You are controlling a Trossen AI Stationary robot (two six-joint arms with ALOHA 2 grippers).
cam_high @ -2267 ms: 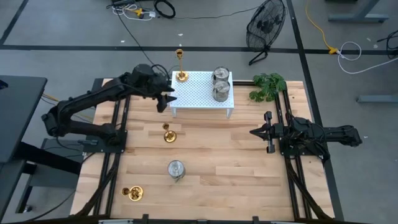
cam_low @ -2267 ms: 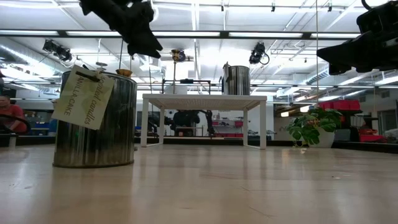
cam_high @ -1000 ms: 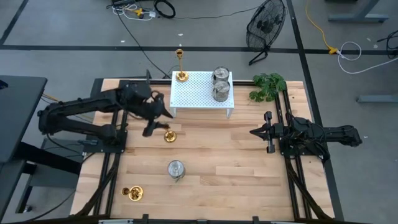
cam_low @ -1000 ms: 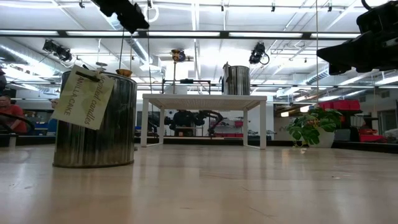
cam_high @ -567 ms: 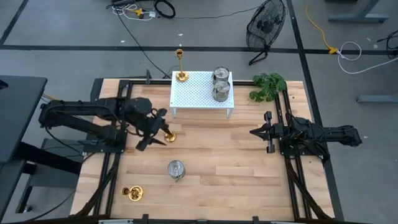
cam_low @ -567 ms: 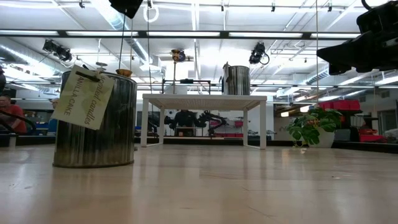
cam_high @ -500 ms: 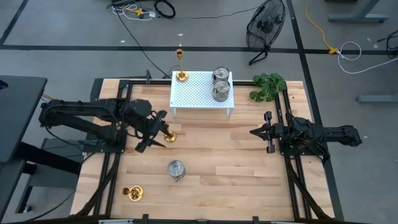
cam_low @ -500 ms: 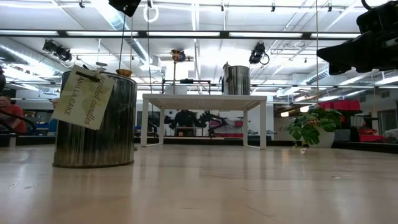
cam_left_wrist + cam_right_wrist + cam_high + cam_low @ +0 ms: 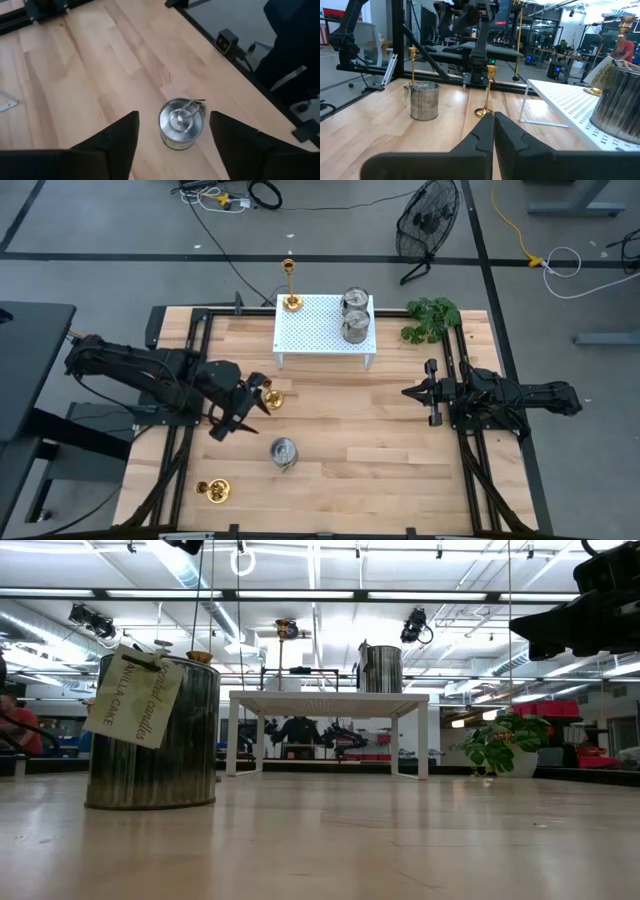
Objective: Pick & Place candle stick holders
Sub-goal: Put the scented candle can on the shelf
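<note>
Fingers of the left gripper [image 9: 236, 413] stand apart and empty, swung from the white rack [image 9: 322, 330] toward the silver holder [image 9: 182, 123] on the table, probably the next pick. Right gripper [image 9: 418, 392] waits closed beside the rack.

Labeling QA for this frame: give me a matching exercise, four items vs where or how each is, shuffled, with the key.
Items:
1. left gripper
2. right gripper
3. silver holder on the bare table
4. white rack

Places or states:
A. carries two silver holders and one gold holder
B. open, just above and left of the lone silver holder in the high view
C. stands alone near the table's middle
D. shut, waiting at the table's right side

Pairs: 1-B, 2-D, 3-C, 4-A
</note>
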